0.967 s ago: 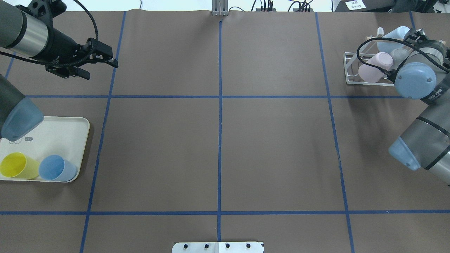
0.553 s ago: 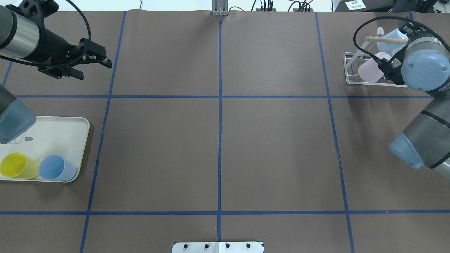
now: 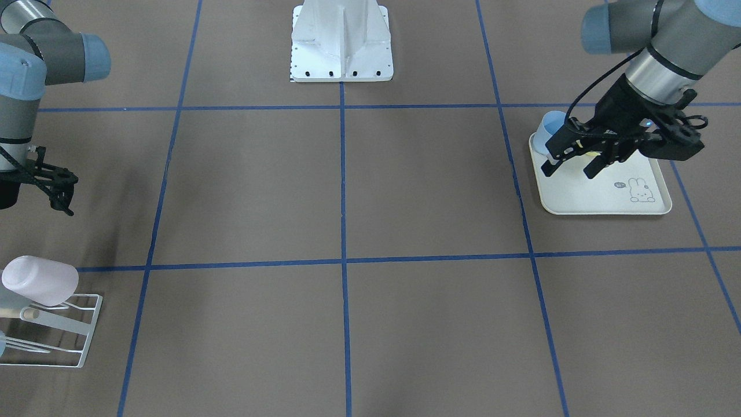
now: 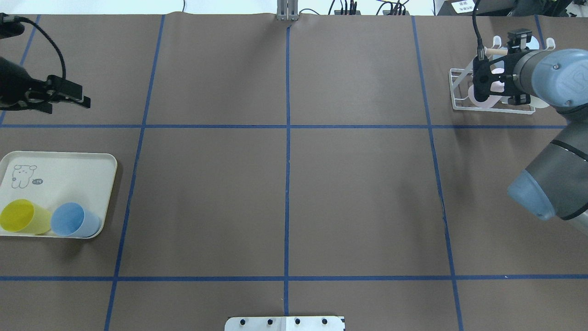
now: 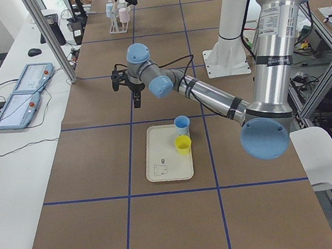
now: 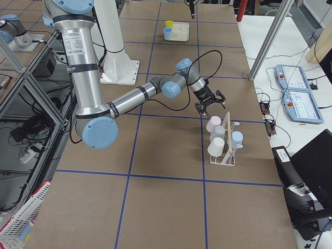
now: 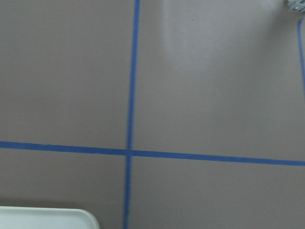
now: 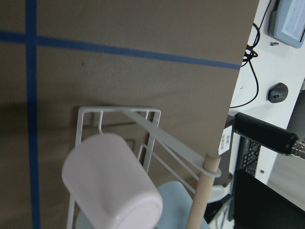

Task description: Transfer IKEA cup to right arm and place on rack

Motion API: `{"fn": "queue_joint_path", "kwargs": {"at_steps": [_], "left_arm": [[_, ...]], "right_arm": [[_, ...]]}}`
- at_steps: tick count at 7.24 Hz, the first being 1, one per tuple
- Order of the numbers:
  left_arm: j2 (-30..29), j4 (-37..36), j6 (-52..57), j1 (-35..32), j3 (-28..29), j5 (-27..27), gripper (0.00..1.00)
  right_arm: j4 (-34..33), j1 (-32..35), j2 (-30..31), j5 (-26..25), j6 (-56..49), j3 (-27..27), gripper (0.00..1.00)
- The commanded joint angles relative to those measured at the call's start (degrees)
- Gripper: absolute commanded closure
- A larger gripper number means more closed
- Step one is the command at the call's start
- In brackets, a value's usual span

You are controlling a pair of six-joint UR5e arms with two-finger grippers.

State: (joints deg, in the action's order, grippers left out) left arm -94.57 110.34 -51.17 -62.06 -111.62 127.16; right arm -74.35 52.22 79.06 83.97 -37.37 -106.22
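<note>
A yellow cup (image 4: 20,216) and a blue cup (image 4: 73,219) lie on the cream tray (image 4: 69,170) at the near left. My left gripper (image 4: 69,105) hovers beyond the tray, open and empty; the front view shows its slim fingers (image 3: 549,167) spread above the tray's edge. The white wire rack (image 4: 459,103) with a wooden rod (image 4: 498,52) stands at the far right and holds a pink cup (image 3: 40,280) and pale blue cups. My right gripper (image 4: 498,87) hangs above the rack, open and empty, fingers splayed in the right side view (image 6: 210,105).
Brown table cover with a blue tape grid (image 4: 287,184). The white robot base plate (image 3: 341,43) sits at the robot's edge. My right arm's elbow (image 4: 551,188) overhangs the right side. Cables and teach pendants (image 6: 298,98) lie beyond the far edge.
My left gripper has drawn back to the left, uncovering the whole tray. My right wrist has swung so the gripper now sits over the rack, apart from the pink cup.
</note>
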Motion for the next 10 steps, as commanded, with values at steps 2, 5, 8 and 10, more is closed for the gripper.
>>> {"fn": "queue_joint_path", "kwargs": {"at_steps": [2,5,8,10], "left_arm": [[14.74,1.71,11.69,-0.34,-3.52,-7.35,0.0],[24.76,12.24,13.73,0.79,-2.03,-6.84,0.0],[24.78,12.53,9.63,7.72,0.87,-4.11,0.0],[24.7,13.06,9.07,8.53,1.75,-4.03,0.0]], "right_arm": [[0.08,-1.67,-4.76,16.01,39.53,-2.32,0.01],[-0.18,-5.28,-9.0,23.14,56.51,-3.03,0.01],[-0.27,-5.82,-9.45,25.98,58.73,-2.94,0.01],[-0.27,-5.82,-9.45,25.98,58.73,-2.94,0.01]]}}
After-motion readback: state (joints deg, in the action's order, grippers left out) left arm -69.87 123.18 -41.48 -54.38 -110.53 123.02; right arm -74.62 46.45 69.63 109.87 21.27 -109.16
